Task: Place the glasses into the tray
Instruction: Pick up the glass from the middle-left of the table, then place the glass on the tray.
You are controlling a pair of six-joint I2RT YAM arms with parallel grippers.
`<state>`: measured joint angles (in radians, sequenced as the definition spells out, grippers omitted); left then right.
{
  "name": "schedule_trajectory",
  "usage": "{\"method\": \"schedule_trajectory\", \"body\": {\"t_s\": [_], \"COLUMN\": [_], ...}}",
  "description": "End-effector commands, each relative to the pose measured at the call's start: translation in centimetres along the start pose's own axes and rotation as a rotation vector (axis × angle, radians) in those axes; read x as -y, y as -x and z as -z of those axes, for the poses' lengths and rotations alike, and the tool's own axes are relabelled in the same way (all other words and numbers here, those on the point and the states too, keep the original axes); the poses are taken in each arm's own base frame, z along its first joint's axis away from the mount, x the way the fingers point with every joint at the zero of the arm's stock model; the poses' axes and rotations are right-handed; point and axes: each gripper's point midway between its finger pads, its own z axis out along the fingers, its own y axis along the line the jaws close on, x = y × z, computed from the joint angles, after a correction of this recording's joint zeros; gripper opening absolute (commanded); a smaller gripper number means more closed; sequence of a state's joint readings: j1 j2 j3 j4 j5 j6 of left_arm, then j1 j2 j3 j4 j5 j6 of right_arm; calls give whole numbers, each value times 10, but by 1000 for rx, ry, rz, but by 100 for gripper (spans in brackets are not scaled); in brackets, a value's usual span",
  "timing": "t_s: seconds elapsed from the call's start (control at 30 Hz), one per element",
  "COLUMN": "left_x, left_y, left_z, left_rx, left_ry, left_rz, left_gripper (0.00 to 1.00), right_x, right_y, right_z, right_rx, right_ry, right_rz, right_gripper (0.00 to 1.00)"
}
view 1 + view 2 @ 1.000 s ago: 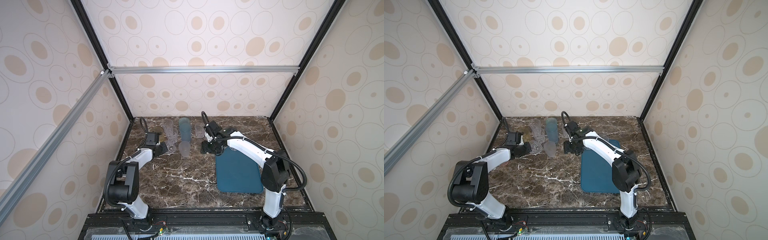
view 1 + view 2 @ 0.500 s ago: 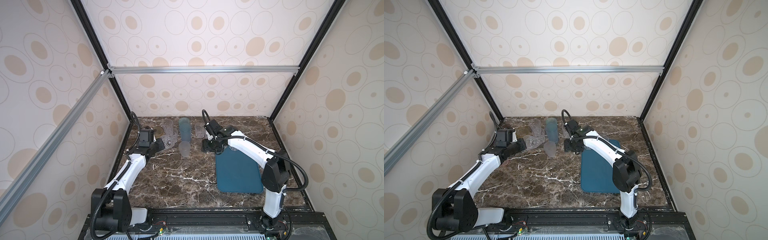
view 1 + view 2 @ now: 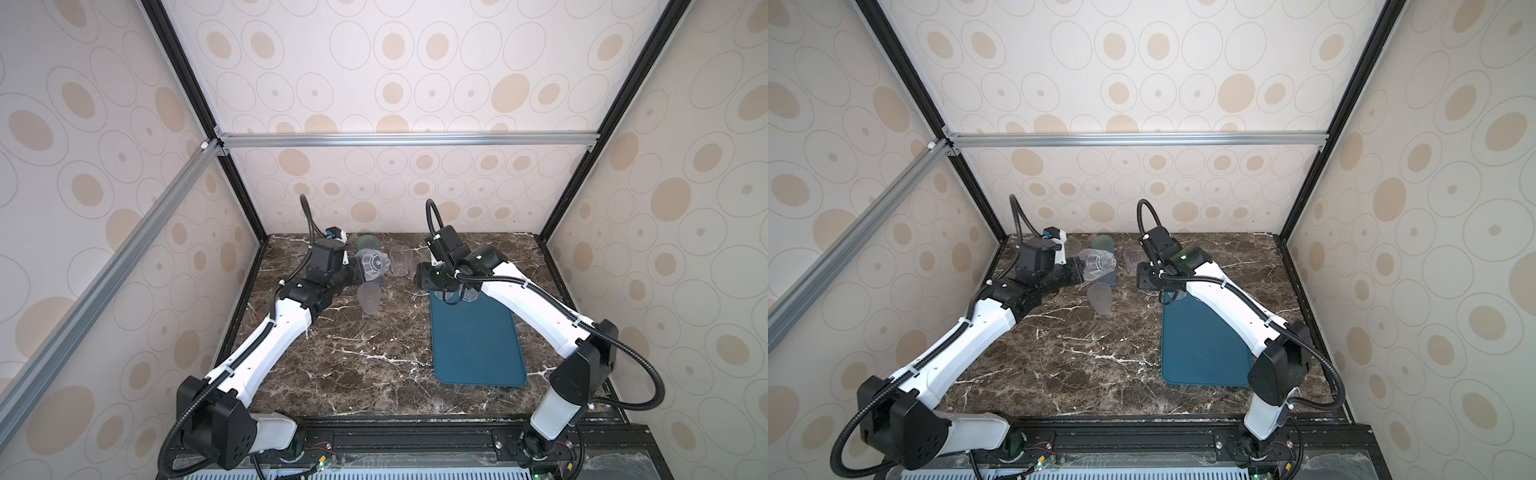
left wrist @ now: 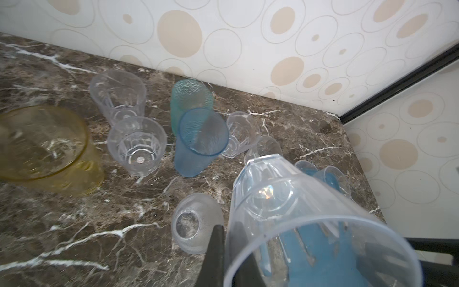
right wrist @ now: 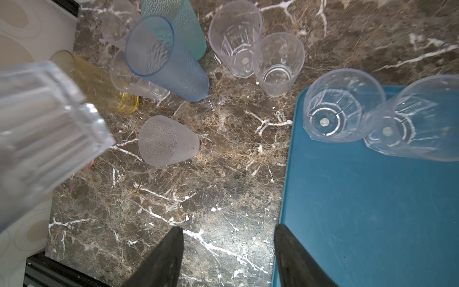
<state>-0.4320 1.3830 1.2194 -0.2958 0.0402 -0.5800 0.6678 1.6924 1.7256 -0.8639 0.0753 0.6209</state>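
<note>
Left wrist view: our left gripper (image 4: 227,236) is pinching the rim of a likely light, slick faceted tumbler (image 4: 298,218), our right gripper (image 5: 228,227) gaping empty.

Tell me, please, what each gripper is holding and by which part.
The left gripper pinches a clear faceted glass by its rim wall, one jaw inside, one outside. The right gripper is open, holding nothing.

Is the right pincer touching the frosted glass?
Apart. The right wrist view shows bare marble between the frosted glass and the open right pincer.
</note>
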Motion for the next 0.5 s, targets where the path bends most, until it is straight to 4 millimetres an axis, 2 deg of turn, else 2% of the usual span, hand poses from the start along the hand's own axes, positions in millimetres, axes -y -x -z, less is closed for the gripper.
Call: {"method": "schedule_trajectory", "body": {"t_s": [0.0,0.17,0.33,0.47], "left_x": [26,58,85,95], "left_y": [14,3,-15,-23], "left_z": [-12,-32,-48,-55], "left_rx": [38,-6,-55,-74], "left_ry": [-32,-79,-113,-123], "left_rz": [0,-46,-91,-113], "left_gripper": [0,0,0,0], "right_x": [6,14,21,28], "right_y": [11,18,13,8], "right_z": [24,42,43,43], "right_rx": [67,117,102,94], "right_ry": [-32,-63,-96,-125], "right_rz": [-13,-6,6,21], "right_gripper": [61,62,62,62]}}
